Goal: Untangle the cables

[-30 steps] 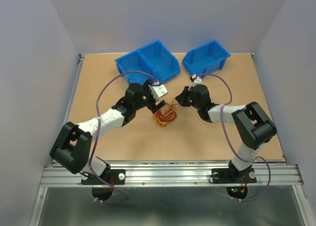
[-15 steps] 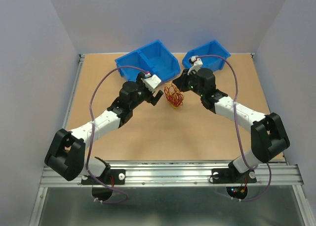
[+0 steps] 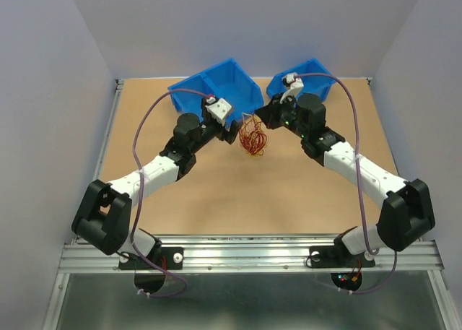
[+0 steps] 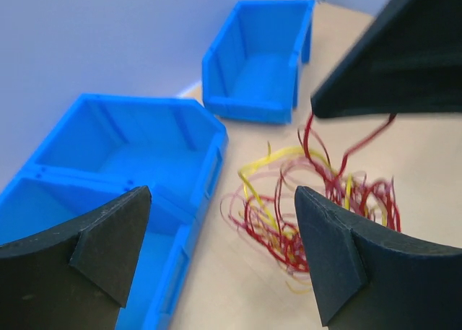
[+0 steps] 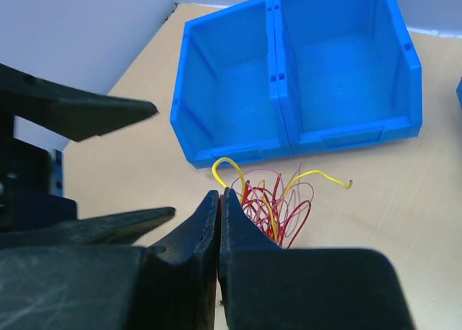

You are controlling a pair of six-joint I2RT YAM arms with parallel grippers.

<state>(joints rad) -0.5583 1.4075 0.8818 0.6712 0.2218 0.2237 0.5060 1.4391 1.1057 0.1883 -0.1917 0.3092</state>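
Right claw [image 3: 254,118] dangles cables [image 3: 253,137] over tan table [image 3: 216,200] (grey walls [image 3: 238,27]).

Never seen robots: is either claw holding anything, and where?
Right gripper pinches tangle of thin red and yellow wires by its top strands; left gripper holds nothing.

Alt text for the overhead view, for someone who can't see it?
The right gripper is shut on a tangle of red, yellow and orange cables toward the far side of a wooden table, and the left gripper is open beside the tangle. A double blue bin and a single blue bin sit behind them.
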